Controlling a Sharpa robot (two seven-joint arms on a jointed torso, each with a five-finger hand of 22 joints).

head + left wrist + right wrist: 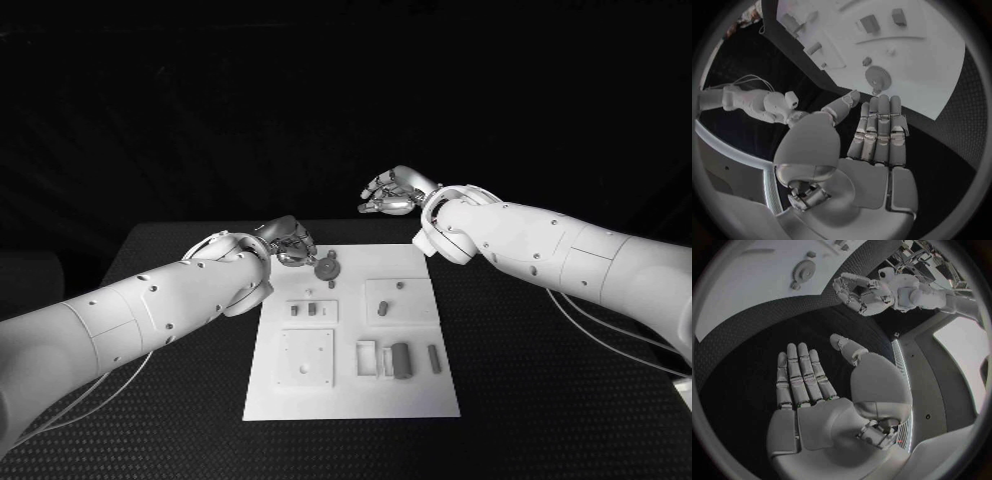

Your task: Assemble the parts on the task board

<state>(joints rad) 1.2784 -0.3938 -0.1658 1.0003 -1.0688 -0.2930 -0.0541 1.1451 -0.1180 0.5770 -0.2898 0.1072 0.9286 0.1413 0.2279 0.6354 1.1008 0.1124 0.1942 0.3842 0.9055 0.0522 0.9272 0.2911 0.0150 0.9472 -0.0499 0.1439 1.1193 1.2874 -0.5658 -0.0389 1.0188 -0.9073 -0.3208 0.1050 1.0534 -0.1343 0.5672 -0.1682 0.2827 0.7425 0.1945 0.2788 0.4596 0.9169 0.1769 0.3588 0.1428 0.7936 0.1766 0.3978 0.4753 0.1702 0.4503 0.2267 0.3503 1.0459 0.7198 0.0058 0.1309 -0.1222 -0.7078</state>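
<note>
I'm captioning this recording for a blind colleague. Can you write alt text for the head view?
A white task board lies mid-table with small grey parts on it, between two white arms. The left hand hovers at the board's far left corner beside a round geared part; the right hand hangs beyond the far edge, holding nothing.

left hand (289, 241) open, right hand (392, 192) open, raised

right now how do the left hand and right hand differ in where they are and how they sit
The left hand sits at the far left corner of the task board, next to a round part; the right hand is beyond the board's far edge, away from the parts. Both hold nothing, fingers extended in their wrist views.
</note>
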